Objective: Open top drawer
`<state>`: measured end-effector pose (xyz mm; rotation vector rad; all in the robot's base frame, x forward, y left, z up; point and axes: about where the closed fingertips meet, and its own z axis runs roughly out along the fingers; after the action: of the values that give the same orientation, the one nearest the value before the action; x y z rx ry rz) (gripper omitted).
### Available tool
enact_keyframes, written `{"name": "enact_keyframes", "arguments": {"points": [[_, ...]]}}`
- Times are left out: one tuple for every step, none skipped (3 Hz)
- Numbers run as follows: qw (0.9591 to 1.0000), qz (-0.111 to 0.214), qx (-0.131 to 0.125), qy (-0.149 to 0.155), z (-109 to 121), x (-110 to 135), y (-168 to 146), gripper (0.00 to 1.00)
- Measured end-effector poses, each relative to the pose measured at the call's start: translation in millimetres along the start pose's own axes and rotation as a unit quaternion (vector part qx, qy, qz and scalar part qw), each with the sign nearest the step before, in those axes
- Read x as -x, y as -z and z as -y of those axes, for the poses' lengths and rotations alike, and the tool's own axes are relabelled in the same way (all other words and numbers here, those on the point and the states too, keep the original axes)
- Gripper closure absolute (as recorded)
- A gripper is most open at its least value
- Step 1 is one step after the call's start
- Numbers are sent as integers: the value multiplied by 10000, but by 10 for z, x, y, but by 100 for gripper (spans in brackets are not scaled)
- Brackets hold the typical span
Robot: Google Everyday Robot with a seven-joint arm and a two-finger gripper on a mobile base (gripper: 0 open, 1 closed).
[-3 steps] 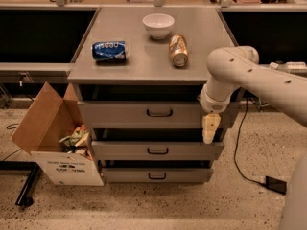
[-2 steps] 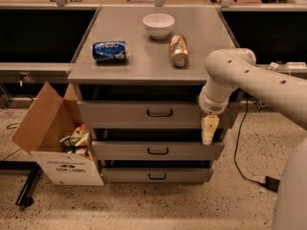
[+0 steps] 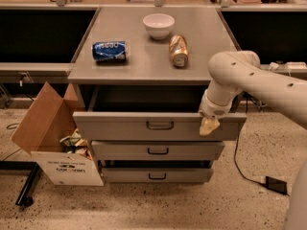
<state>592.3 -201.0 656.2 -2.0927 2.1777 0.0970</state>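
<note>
The top drawer point(image 3: 120, 126) is the widest grey front panel of the grey cabinet, with a small dark loop handle point(image 3: 159, 125) at its centre. It stands pulled out towards the camera, with a dark open gap behind the panel under the cabinet top point(image 3: 144, 66). My gripper point(image 3: 208, 126) hangs from the white arm point(image 3: 230, 75) in front of the panel's right end, to the right of the handle. Whether it touches the panel I cannot tell.
Two narrower drawers, the middle drawer point(image 3: 192, 150) and the bottom drawer point(image 3: 124, 175), sit below. On the top lie a blue can point(image 3: 110, 51), a white bowl point(image 3: 158, 25) and a brown can point(image 3: 178, 50). An open cardboard box point(image 3: 43, 123) stands left; a cable and black adapter point(image 3: 276, 185) lie right.
The top drawer's front panel has come out towards the camera and a dark gap has opened behind it. The gripper stays at the panel's right end.
</note>
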Motion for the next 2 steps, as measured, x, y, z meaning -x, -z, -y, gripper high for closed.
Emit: {"name": "enact_keyframes", "arguments": {"points": [[10000,0,0,0,3,1,6,80],[9999,18,105,72,-312,44,46,76]]}}
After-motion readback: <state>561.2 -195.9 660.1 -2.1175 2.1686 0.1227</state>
